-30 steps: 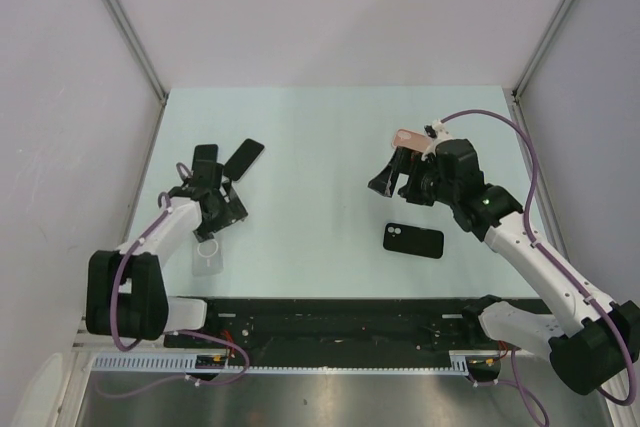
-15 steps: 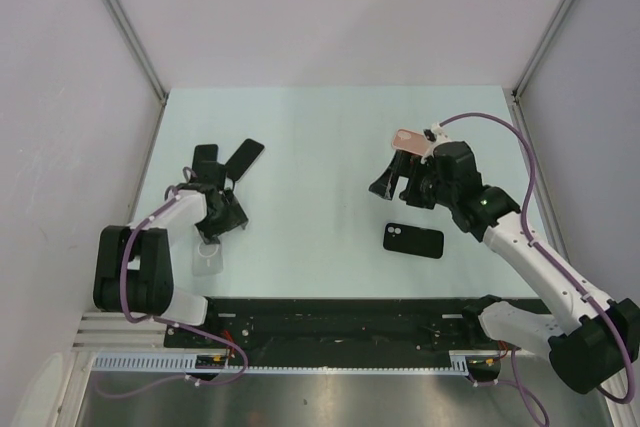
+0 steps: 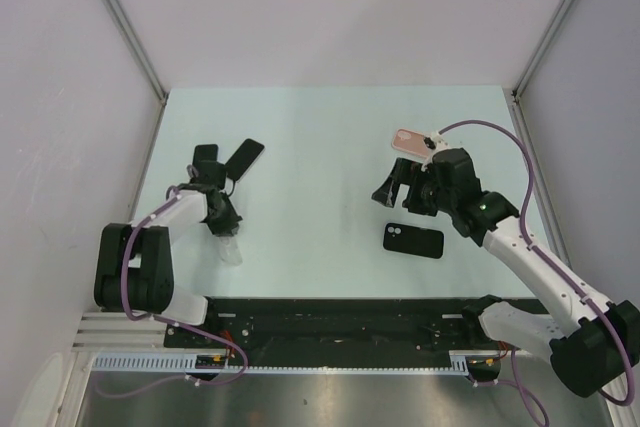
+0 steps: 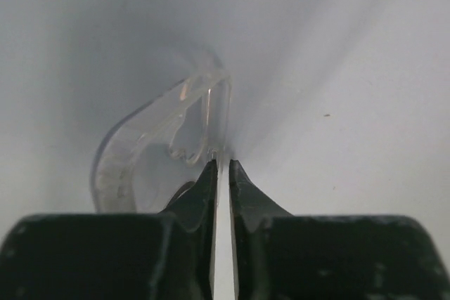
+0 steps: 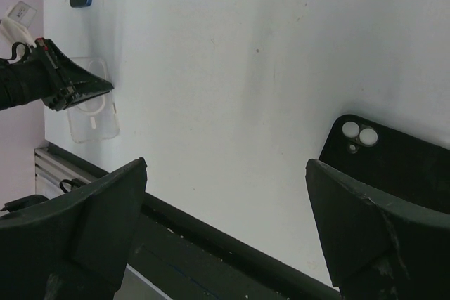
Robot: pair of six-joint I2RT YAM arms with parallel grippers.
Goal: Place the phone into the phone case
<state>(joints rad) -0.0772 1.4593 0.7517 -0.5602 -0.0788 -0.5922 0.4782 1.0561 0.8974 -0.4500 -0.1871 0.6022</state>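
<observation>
Because the left hand point(image 4: 222, 166) has its fingers pressed almost together on one thin side wall of the clear phone case point(image 4: 151, 138), the grip is narrow. The rest of the shell curves away toward the upper left of the wrist view, so it will probably twist if hurried. I would lift it slowly, then settle it open face up on the desk point(image 3: 320, 137) nearer mid-frame, where both arms reach. At the right of the overhead view the right hand point(image 3: 400, 185) hangs with its fingers wide apart, holding nothing. A black phone point(image 3: 413, 240) case lies just below it in the frame, well apart from the clear one. That hand should take the phone by its long edges.
</observation>
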